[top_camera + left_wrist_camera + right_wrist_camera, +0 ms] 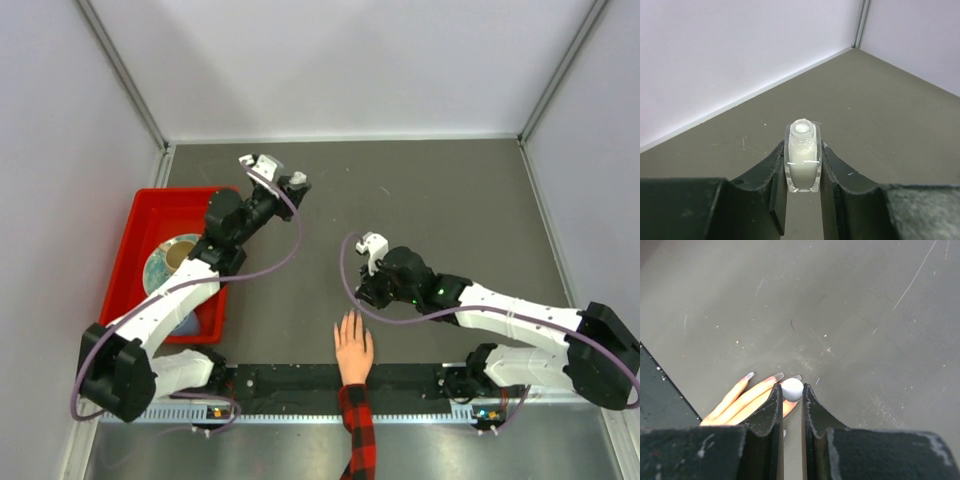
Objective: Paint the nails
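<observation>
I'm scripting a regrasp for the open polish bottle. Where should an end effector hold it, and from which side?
Grip the bottle on its two flat side walls, low on the body, coming in level from the side, as the left end effector does now. The flat faces seat squarely against the fingers, and the open threaded neck on top is left free for dipping.

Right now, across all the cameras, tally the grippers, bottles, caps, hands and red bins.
Grippers: 2, left gripper, right gripper
Glass bottle: 1
White round cap: 1
Human hand: 1
Red bin: 1
Total: 6
</observation>
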